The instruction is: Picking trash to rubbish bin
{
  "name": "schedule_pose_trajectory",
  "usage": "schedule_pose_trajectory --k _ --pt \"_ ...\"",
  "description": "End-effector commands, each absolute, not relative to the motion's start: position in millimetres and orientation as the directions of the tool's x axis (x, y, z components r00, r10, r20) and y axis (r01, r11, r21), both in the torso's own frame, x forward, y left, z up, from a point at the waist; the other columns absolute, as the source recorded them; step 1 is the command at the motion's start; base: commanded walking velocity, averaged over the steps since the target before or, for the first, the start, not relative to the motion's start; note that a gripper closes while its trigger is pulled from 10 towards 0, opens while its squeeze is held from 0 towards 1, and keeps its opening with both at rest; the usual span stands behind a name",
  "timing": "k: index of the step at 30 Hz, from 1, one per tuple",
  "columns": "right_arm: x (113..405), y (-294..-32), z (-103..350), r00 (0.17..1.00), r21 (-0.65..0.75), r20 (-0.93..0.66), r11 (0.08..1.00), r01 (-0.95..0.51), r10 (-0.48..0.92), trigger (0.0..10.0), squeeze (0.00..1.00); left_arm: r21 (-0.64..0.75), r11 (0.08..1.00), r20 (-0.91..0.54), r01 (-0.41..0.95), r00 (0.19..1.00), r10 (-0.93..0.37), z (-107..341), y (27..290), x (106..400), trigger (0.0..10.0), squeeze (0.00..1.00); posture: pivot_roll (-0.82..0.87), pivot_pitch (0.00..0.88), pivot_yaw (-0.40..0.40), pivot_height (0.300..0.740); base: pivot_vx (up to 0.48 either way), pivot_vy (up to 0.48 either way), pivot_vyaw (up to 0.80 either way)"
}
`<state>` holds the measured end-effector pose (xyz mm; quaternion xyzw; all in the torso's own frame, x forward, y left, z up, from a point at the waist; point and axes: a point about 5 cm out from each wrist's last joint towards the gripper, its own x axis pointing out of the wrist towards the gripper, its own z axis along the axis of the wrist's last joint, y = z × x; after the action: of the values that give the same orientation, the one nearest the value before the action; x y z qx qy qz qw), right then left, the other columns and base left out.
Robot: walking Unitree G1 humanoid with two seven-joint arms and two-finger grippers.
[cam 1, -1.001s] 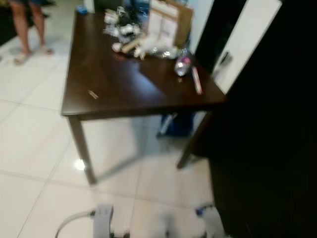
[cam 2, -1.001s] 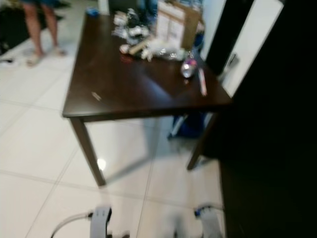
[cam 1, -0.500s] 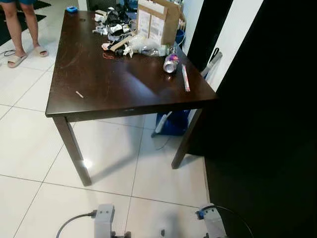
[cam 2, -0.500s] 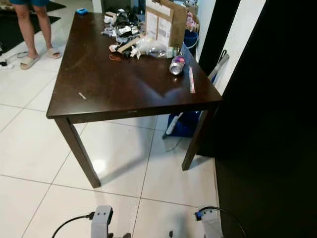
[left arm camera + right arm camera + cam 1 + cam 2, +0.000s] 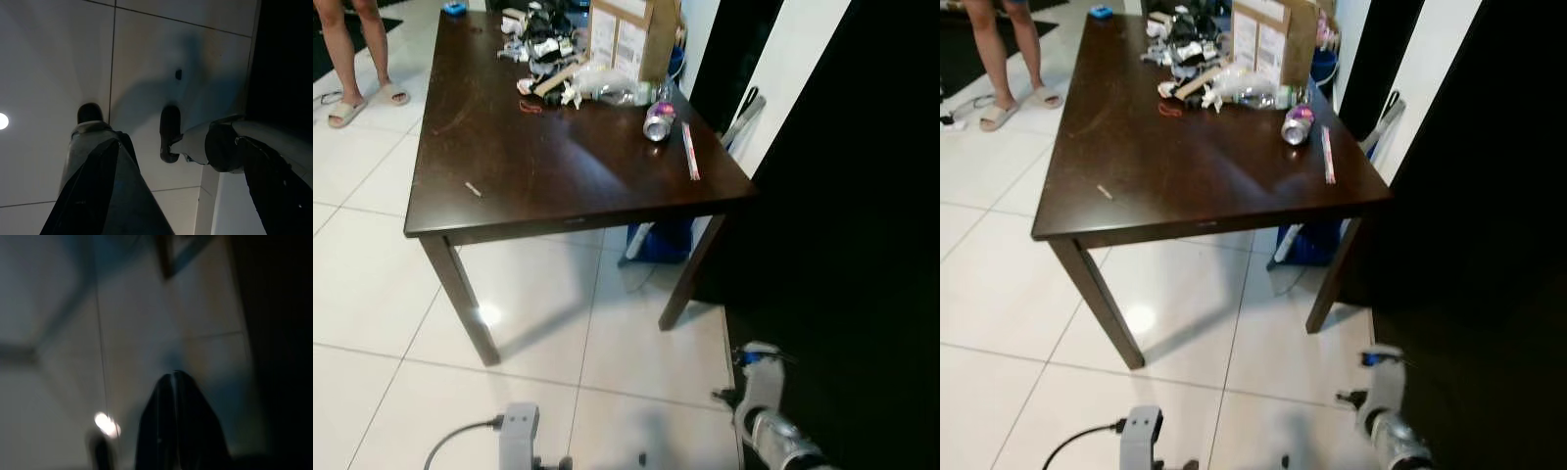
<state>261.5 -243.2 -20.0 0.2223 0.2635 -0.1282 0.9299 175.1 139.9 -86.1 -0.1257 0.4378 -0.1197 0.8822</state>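
Can (image 5: 658,121) lies on the table (image 5: 509,166); right hand (image 5: 177,382) pressed closed, left hand open.

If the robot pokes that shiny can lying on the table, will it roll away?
Probably yes. The can lies on its side on the smooth dark table, so a poke could set it rolling. It sits near the table's right edge, beside a pink stick, so it might drop off. It looks like thin metal, likely light and easy to dent.

Before me stood a dark table (image 5: 538,166) on white floor tiles (image 5: 372,294); a person's legs (image 5: 357,49) stood beyond it.
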Motion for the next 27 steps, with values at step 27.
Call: schedule_pose_trajectory --k 27 --pt "355.8 -170.1 123.1 0.788 0.619 0.384 0.499 -0.606 0.481 10.0 0.0 -0.358 0.926 -0.759 0.118 0.541 -0.363 -91.9 136.5 161.1 10.0 0.0 0.11 0.108 -0.091 0.74 0.106 0.0 0.0"
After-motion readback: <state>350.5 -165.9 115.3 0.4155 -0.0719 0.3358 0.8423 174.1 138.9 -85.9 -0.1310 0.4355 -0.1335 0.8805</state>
